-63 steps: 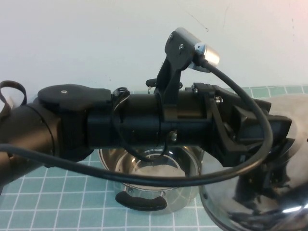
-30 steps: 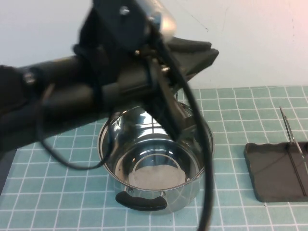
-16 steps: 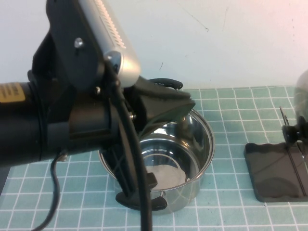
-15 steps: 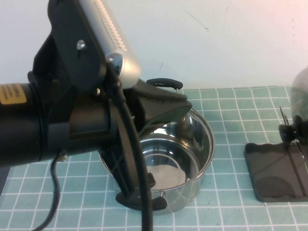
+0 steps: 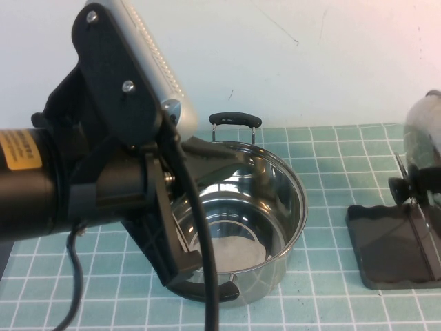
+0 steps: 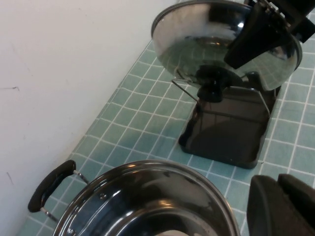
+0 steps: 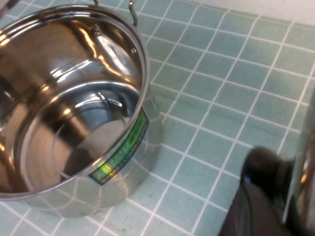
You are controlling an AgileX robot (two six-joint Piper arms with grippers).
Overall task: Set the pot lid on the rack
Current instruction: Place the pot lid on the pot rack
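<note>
The shiny pot lid stands on edge at the right border, its black knob facing left, over the dark grey rack and by its wire dividers. In the left wrist view my right gripper is partly open on the lid at its rim, above the rack. In the right wrist view the knob shows close up. My left gripper is shut and empty, held over the open steel pot.
The two-handled pot stands mid-table on the teal checked mat, left of the rack. My left arm fills the left of the high view. A white wall runs behind.
My left arm has drawn back to the left, uncovering the pot. The lid has come back into view at the right and moved left and down over the rack.
</note>
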